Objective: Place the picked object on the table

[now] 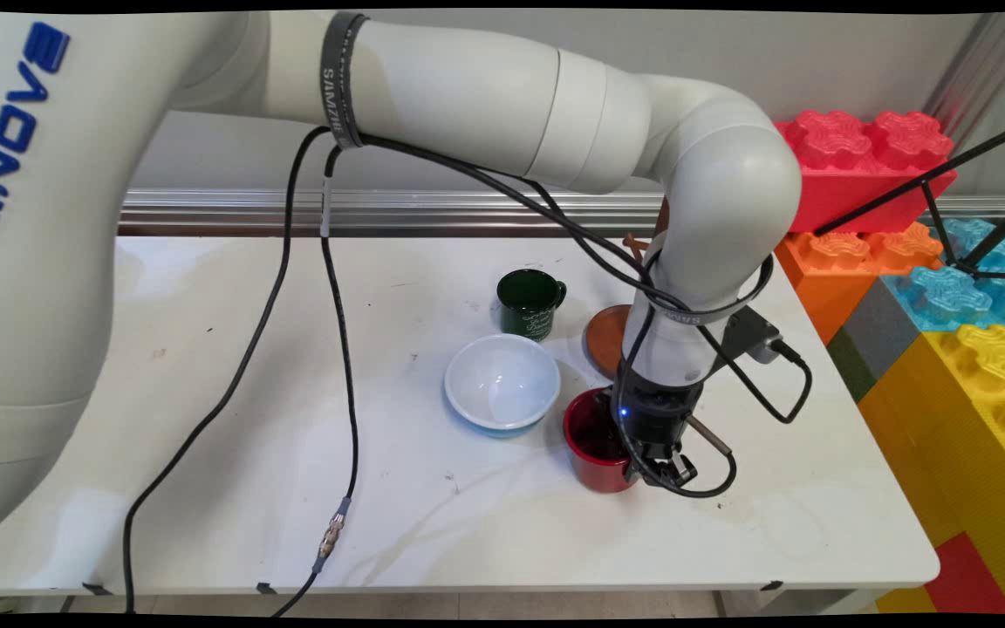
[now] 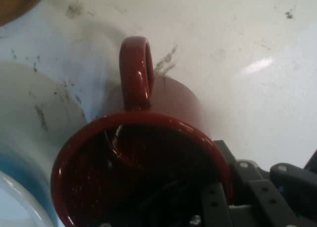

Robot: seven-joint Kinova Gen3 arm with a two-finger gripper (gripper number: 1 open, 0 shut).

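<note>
the white worktop (image 1: 206,488) carries a white bowl with a blue outside (image 1: 502,384), a glossy red mug (image 1: 594,440) just beside it, a dark green mug (image 1: 529,301) behind and a round brown wooden piece (image 1: 607,336). the black gripper (image 1: 664,471) sits at the red mug's rim; whether its fingers clamp it, i cannot tell.

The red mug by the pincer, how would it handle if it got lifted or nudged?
The red mug looks rigid and glossy, so probably slippery against the pincer. Its squat body standing upright on the table suggests sliding rather than tipping when nudged. The looped handle would likely stop any rolling.
</note>
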